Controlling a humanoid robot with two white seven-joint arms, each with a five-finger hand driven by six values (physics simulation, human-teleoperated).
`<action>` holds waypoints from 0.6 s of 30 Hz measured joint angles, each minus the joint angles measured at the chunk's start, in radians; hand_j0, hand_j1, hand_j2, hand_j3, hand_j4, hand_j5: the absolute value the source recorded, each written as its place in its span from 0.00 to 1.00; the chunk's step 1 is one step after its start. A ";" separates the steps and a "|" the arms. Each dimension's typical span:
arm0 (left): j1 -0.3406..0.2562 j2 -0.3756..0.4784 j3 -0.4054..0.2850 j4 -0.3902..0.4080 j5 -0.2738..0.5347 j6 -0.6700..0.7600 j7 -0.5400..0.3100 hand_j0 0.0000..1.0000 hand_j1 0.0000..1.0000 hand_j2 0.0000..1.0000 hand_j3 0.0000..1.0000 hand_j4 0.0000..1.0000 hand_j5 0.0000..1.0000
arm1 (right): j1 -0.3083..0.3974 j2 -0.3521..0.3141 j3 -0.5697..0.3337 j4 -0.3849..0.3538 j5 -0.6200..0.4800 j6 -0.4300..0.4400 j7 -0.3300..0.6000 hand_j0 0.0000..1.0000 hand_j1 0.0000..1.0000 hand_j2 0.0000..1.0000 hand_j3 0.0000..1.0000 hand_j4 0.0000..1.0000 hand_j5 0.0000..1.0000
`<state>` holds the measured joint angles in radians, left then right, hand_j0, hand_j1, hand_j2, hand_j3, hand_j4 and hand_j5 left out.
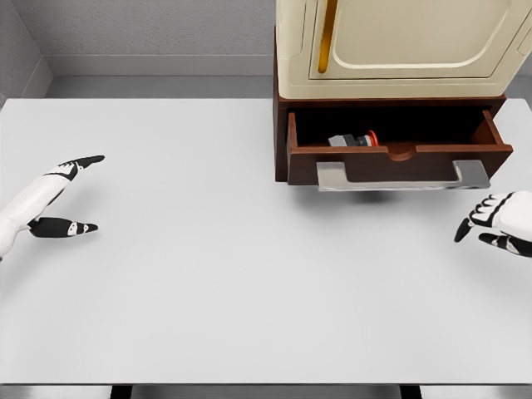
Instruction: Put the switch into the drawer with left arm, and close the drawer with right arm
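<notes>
The switch (356, 140), a small grey body with a red button, lies inside the open brown drawer (490, 131), near its front wall left of the middle. A silver handle (401, 176) runs along the drawer's front. My left hand (71, 195) rests far off at the table's left edge, fingers spread and holding nothing. My right hand (492, 226) hovers at the right edge, just below and right of the handle, fingers loosely curled and holding nothing.
The drawer belongs to a brown cabinet (281, 125) with a cream appliance (399, 41) with a yellow bar on top, at the table's back right. The white table (208, 283) spans the view; grey walls stand behind.
</notes>
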<state>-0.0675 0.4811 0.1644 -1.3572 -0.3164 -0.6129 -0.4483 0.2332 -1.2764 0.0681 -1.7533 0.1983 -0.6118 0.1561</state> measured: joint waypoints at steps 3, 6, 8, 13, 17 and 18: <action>0.006 -0.001 0.000 -0.002 0.000 0.000 0.000 1.00 1.00 1.00 1.00 1.00 1.00 | -0.014 0.016 0.003 -0.008 0.003 0.000 0.001 0.52 0.52 0.52 0.52 0.52 0.52; 0.009 -0.001 0.000 -0.004 0.000 0.000 0.000 1.00 1.00 1.00 1.00 1.00 1.00 | -0.028 0.045 0.005 -0.011 0.004 0.000 0.000 0.52 0.52 0.52 0.52 0.52 0.52; 0.009 -0.002 0.001 -0.005 0.001 0.000 0.000 1.00 1.00 1.00 1.00 1.00 1.00 | -0.031 0.061 0.005 -0.012 0.004 0.000 -0.003 0.53 0.53 0.53 0.53 0.53 0.53; 0.009 -0.002 0.001 -0.006 0.001 0.000 0.000 1.00 1.00 1.00 1.00 1.00 1.00 | -0.054 0.099 0.006 -0.012 0.008 0.000 -0.005 0.52 0.52 0.52 0.52 0.52 0.52; 0.009 -0.002 0.001 -0.006 0.001 0.000 0.000 1.00 1.00 1.00 1.00 1.00 1.00 | -0.086 0.125 0.007 -0.011 0.013 -0.001 0.000 0.52 0.52 0.52 0.52 0.52 0.52; 0.009 -0.003 0.001 -0.006 0.001 0.000 0.000 1.00 1.00 1.00 1.00 1.00 1.00 | -0.101 0.132 0.008 -0.011 0.013 -0.001 -0.001 0.52 0.52 0.52 0.52 0.52 0.52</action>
<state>-0.0583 0.4784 0.1655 -1.3632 -0.3149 -0.6128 -0.4483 0.1320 -1.1441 0.0761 -1.7646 0.2113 -0.6127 0.1554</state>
